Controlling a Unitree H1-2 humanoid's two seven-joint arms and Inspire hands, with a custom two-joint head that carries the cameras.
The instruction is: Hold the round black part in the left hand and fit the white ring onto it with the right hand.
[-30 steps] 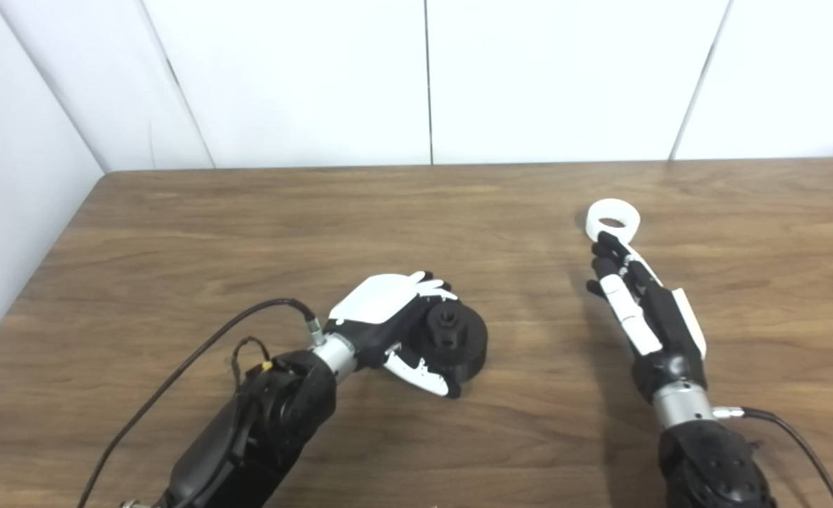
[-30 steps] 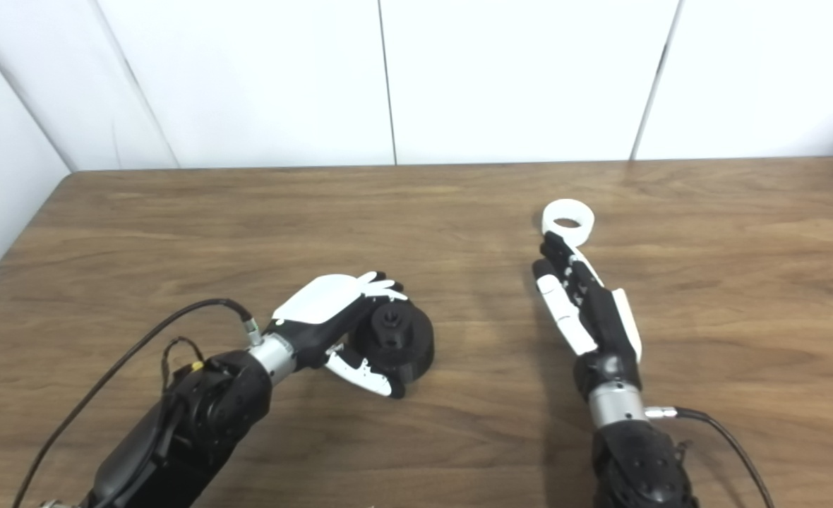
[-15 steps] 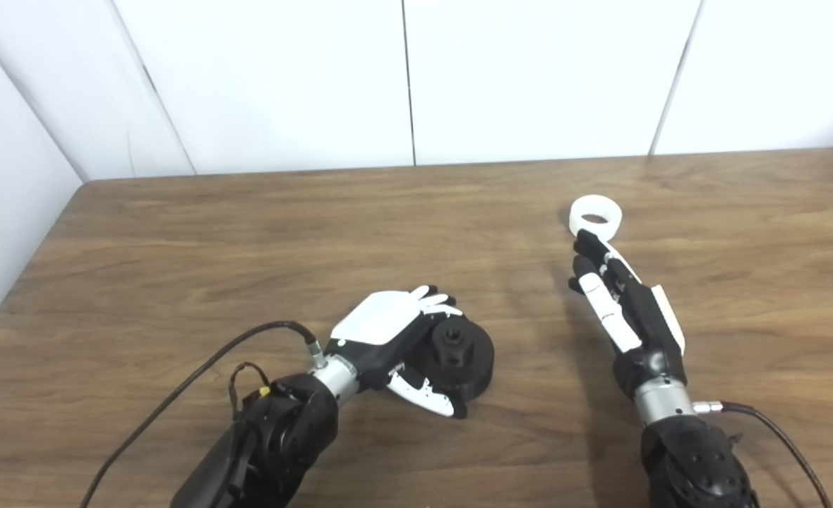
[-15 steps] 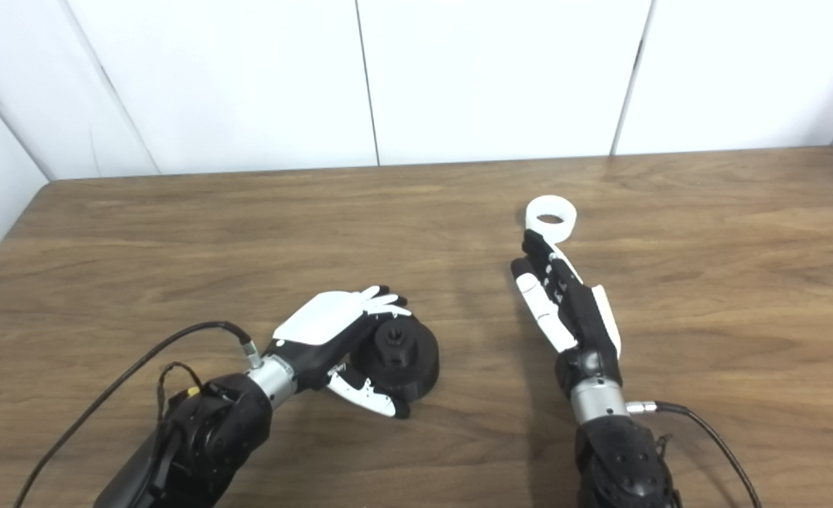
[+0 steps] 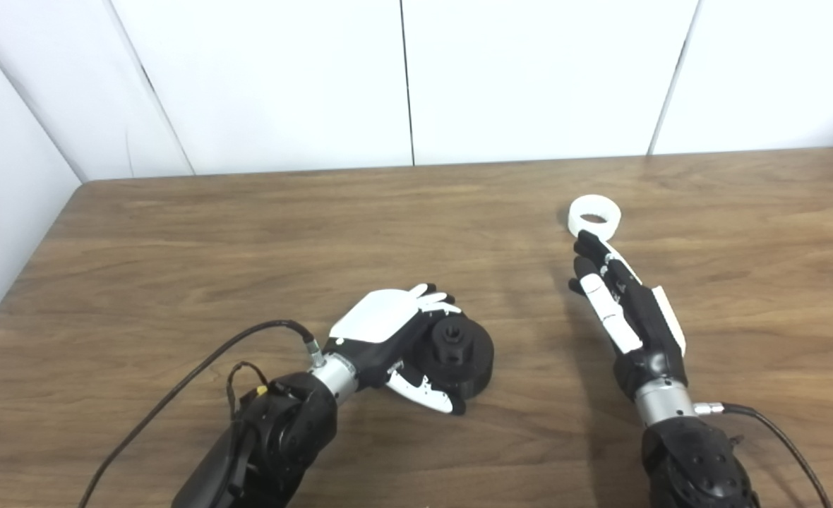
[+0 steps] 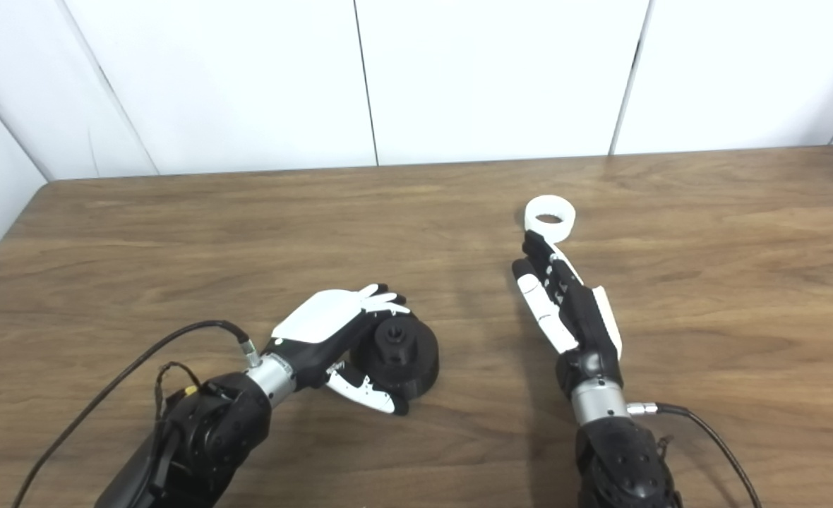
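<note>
While the left hand [image 5: 406, 335] cups the black part [image 5: 459, 349], the ring [image 5: 594, 216] lies flat on the counter [image 5: 176, 240], just beyond the right hand [image 5: 625, 303], whose fingers [image 5: 589, 247] are straight, apart and empty.

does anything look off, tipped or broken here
Nothing stands out. The black part sits flat on the table with the left robot hand cupped around it. The ring lies flat and whole, just past the fingertips of the open right robot hand. No spill or damage shows.
</note>
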